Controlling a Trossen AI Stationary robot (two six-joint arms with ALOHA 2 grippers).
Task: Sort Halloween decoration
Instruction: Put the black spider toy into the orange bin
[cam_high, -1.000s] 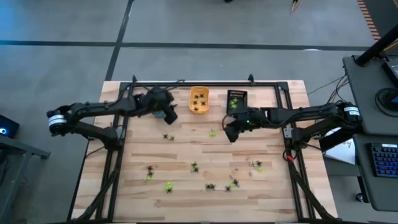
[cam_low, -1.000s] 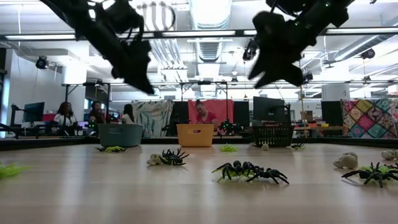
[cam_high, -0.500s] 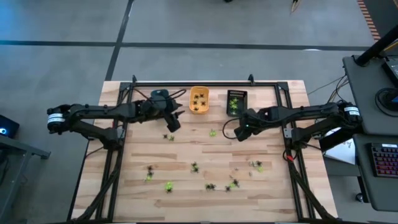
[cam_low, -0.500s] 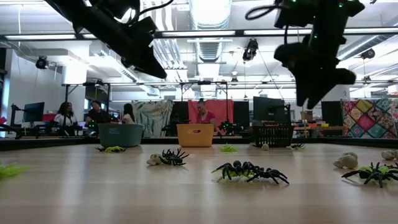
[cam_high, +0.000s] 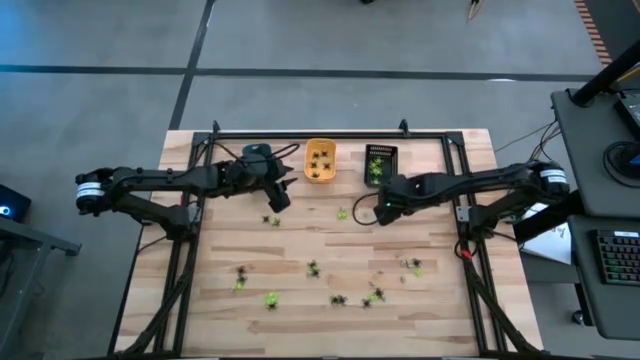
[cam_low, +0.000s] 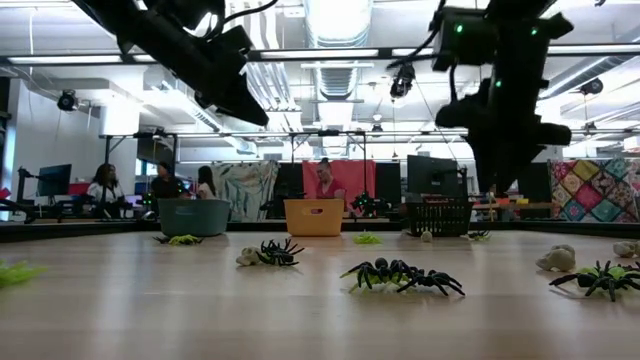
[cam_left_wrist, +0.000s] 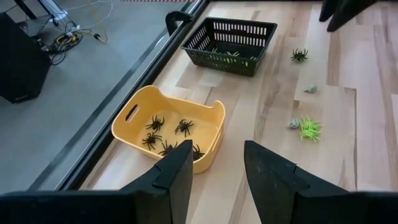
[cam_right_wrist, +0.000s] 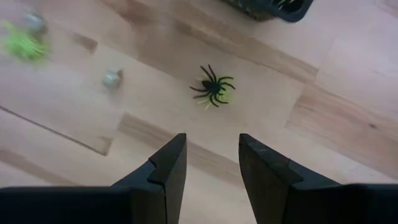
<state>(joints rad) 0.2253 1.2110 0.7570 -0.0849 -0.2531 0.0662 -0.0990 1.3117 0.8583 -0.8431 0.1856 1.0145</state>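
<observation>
One black spider (cam_right_wrist: 212, 88) beyond open jaws

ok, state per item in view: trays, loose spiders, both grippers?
orange tray: upright, holds black spiders
black basket: upright, yellow-green figures inside
black spider: loose on the table, ahead of the right gripper
green spider: loose on the table
left gripper: open, empty, near the orange tray
right gripper: open, empty, above the table
</observation>
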